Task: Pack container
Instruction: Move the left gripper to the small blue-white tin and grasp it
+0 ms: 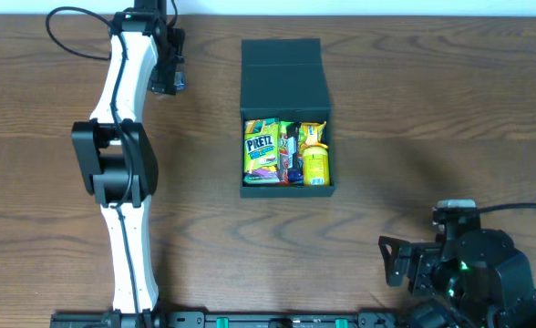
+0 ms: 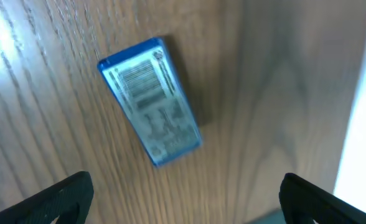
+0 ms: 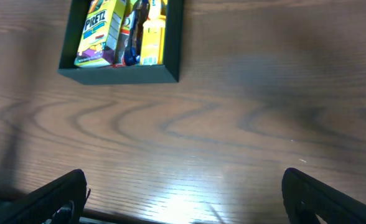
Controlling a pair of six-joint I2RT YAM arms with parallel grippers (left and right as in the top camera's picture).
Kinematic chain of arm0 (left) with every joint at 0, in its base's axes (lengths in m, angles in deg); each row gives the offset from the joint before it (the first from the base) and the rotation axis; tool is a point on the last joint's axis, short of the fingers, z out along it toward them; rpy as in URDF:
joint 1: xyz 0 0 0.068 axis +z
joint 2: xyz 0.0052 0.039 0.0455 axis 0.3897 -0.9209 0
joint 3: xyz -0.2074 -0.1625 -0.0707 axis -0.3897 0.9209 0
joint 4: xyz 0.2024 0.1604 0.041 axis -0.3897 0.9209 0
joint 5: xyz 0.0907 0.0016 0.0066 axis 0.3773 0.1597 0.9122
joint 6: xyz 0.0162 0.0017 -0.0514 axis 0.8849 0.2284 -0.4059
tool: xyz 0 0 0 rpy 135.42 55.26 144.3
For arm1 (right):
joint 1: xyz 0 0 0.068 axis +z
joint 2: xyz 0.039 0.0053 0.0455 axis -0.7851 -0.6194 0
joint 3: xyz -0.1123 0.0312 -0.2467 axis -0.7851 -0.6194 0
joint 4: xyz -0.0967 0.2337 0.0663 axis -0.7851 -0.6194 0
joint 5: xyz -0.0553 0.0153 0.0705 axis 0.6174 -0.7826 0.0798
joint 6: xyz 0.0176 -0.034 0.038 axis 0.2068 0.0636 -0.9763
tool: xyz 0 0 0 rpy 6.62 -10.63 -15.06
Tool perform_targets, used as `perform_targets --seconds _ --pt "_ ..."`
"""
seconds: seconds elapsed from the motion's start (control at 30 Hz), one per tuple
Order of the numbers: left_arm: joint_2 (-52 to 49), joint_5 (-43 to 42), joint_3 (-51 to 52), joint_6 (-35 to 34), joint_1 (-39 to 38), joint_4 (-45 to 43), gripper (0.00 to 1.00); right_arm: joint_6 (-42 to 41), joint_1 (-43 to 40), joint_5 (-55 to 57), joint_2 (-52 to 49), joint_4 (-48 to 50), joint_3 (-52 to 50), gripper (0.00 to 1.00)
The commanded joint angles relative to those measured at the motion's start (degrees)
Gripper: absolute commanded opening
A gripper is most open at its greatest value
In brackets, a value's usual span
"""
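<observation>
1. The container (image 1: pixel 286 190) sits in the middle of the surface (image 1: pixel 414 109). Its lid (image 1: pixel 283 73) is folded back toward twelve o'clock, which leaves the mouth free for loading from above.
2. Snacks (image 1: pixel 286 153) stand side by side inside and fill most of the opening we can see. We judge that little room is left.
3. Our left end effector (image 2: pixel 186 186), at ten o'clock from the container, hovers with its jaws spread wide and empty. A blue packet (image 2: pixel 150 102) lies flat and slanted beneath it, touching neither finger. We read this as lining up for a pickup.
4. Our right end effector (image 3: pixel 186 196), at five o'clock from the container, is also fully open and holds nothing. It is probably parked there to leave the other arm room.
</observation>
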Motion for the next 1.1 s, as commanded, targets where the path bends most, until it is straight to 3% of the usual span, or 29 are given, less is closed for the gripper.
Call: perform_targets --seconds 0.0,0.2,0.6,0.83,1.07 --pt "-3.7 -3.3 -1.8 -2.8 2.3 0.9 0.96 0.6 -0.3 0.2 0.1 -0.1 0.5 0.99" --pt "-6.2 -6.5 -1.8 -3.4 4.5 2.7 0.97 0.6 -0.3 0.2 0.1 -0.1 0.5 0.99" --pt "-6.6 -5.2 -1.8 -0.5 4.5 10.3 1.0 0.6 -0.3 0.2 0.1 -0.1 0.5 0.99" --pt "-6.6 -3.0 -1.8 0.3 4.4 12.0 0.7 0.6 -0.3 0.2 0.1 -0.1 0.5 0.99" --pt "-6.6 -2.6 -1.8 0.3 4.5 11.8 0.58 0.6 -0.3 0.2 0.1 -0.1 0.5 0.99"
